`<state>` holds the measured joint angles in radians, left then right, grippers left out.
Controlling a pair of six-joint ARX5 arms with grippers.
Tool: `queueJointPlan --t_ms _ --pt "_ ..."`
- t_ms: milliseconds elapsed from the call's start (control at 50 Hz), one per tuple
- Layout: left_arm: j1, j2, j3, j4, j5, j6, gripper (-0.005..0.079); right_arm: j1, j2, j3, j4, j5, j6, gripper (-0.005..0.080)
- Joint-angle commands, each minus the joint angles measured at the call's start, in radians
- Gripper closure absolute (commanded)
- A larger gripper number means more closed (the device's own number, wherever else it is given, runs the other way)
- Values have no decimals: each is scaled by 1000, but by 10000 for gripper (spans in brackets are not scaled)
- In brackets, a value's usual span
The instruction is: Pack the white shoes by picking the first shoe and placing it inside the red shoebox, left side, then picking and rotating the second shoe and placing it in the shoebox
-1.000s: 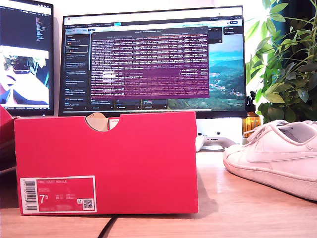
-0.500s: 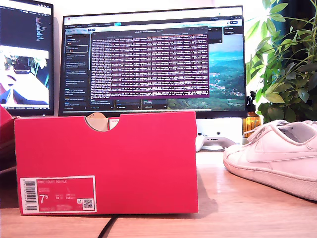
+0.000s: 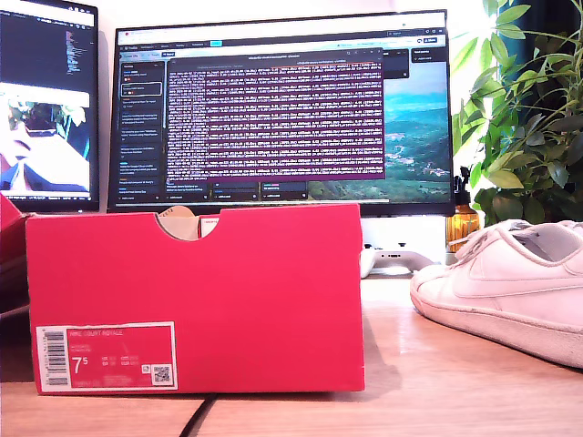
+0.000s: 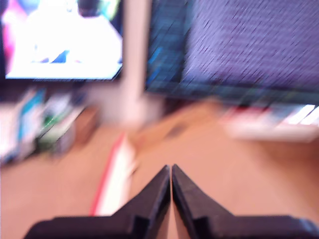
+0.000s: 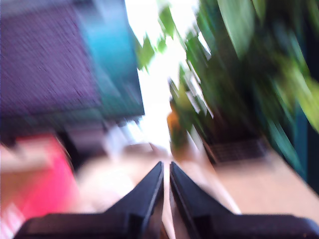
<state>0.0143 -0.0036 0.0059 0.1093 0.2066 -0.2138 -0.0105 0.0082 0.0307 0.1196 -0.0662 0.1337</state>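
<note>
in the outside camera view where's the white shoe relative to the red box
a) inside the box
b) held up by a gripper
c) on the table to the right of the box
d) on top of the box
c: in the exterior view the white shoe rests on the wooden table to the right of the red box, apart from it, with no gripper near it.

Wooden desk (image 3: 401,382): red shoebox (image 3: 196,300) lower left of exterior view, white shoe (image 3: 506,287) right; possibly a second behind.
</note>
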Motion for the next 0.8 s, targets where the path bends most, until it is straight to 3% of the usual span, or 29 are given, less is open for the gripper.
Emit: queueJointPlan --t_ms 0,120,240,460,520,600,640,660,780 --pt "2 -8 -30 61 24 -50 762 8 -7 15 51 -29 34 764" --pt "2 -8 -30 158 74 -169 762 8 -7 39 109 -112 81 764" --pt "2 -8 -12 213 156 -199 762 8 -7 78 106 -159 112 764" --pt "2 -8 103 128 311 -160 762 8 0 185 43 -249 113 764" --pt "2 -7 150 56 344 -131 762 8 9 222 -2 -257 113 764" --pt "2 7 222 -79 381 9 762 8 34 267 -58 -269 101 764" --pt "2 19 257 -154 397 9 762 8 52 287 -77 -269 100 764" --pt "2 27 277 -197 403 111 762 8 63 296 -89 -269 100 764" --pt "2 87 375 -405 415 304 762 8 139 353 -143 -270 97 764"
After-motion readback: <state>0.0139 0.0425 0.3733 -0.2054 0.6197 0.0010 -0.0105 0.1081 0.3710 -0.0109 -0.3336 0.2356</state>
